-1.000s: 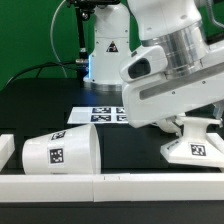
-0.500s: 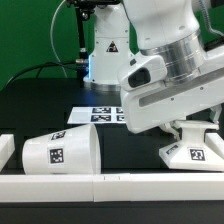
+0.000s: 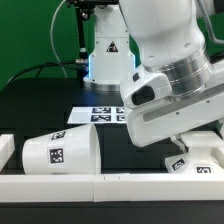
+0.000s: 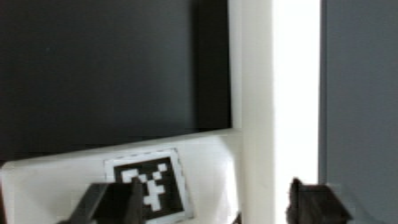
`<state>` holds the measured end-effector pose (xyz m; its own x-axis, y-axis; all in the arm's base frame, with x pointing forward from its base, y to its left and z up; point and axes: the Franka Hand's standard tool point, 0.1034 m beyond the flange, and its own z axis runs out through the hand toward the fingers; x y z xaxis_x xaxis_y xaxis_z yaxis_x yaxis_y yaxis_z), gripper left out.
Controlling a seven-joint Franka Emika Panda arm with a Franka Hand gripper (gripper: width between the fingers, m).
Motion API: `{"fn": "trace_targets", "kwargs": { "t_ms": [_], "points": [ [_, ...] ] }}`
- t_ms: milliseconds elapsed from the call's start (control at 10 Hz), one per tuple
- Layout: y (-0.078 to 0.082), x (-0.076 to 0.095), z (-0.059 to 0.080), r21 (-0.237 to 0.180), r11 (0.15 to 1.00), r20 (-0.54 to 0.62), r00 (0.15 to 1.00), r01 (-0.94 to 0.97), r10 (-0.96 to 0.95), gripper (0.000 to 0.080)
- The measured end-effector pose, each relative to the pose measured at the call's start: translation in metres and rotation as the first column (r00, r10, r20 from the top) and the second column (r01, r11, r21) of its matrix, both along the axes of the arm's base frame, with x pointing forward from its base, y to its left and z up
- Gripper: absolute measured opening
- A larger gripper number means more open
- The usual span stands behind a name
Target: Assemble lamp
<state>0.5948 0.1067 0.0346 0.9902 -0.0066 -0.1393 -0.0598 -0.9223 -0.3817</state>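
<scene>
On the black bench [image 3: 120,156], at the exterior view's right, the lamp base [image 3: 200,165] sits mostly in view beneath the arm. The gripper [image 4: 208,205] hangs over it, fingers apart, clamping it. The shade [image 3: 60,150] lies on its side, well apart leftward.

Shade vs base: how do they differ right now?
Shade lies on its side, wholly in view; base is mostly in view beneath the arm. Shade is bigger, round and tapered; base is low and blocky. Shade is at the exterior view's left, base at its right. Both are white with square tags.
</scene>
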Motion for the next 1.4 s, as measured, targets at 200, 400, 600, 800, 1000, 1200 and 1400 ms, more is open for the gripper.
{"fn": "trace_targets", "kwargs": {
  "t_ms": [200, 400, 600, 800, 1000, 1200, 1400],
  "points": [
    [0.0, 0.0, 0.0, 0.001, 1.0, -0.002, 1.0, 0.003, -0.003, 0.0395],
    [0.0, 0.0, 0.0, 0.002, 1.0, -0.003, 1.0, 0.002, -0.002, 0.0395],
    [0.004, -0.001, 0.002, 0.008, 1.0, -0.008, 1.0, -0.004, 0.004, 0.066],
    [0.006, -0.001, 0.003, 0.009, 1.0, -0.007, 1.0, -0.006, 0.006, 0.0693],
    [0.002, -0.007, 0.004, 0.003, 1.0, -0.012, 1.0, -0.007, 0.007, 0.0698],
    [-0.015, -0.019, 0.01, -0.01, 1.0, -0.019, 1.0, -0.008, 0.008, 0.0699],
    [-0.03, -0.011, 0.028, -0.016, 1.0, 0.007, 1.0, 0.014, -0.014, 0.0699]
  ]
}}
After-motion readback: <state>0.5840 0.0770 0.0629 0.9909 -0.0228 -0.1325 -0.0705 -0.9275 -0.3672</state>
